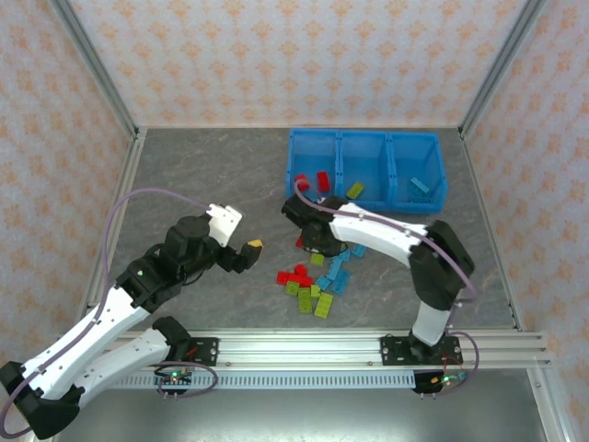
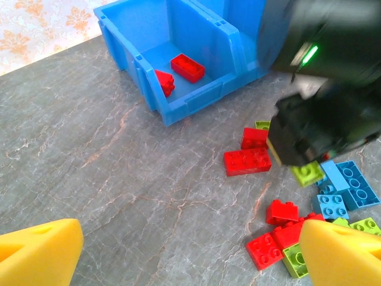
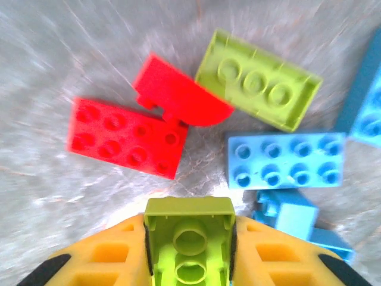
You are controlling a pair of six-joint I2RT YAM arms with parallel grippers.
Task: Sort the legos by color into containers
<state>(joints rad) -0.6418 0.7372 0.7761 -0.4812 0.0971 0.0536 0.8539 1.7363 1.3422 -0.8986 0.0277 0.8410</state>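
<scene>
My right gripper (image 3: pixel 189 241) is shut on a lime green lego (image 3: pixel 189 223), hollow underside toward the camera, just above the loose legos (image 1: pixel 313 281) in the table's middle. Under it lie a flat red brick (image 3: pixel 125 138), a red curved piece (image 3: pixel 178 92), a long lime brick (image 3: pixel 257 80) and a light blue brick (image 3: pixel 286 159). My left gripper (image 2: pixel 190 253) is open over bare table left of the pile, nothing between its yellow fingers (image 2: pixel 41 253). The blue containers (image 1: pixel 368 136) stand at the back: red bricks (image 2: pixel 187 67) in the left, one lime brick (image 1: pixel 355 191) in the middle, a light blue one (image 1: pixel 420 185) in the right.
The right arm's black wrist (image 2: pixel 321 119) hangs over the pile's far side, close to the left bin's front wall (image 2: pixel 196 101). Aluminium frame posts and patterned walls enclose the grey table (image 1: pixel 212 184), whose left half has free room.
</scene>
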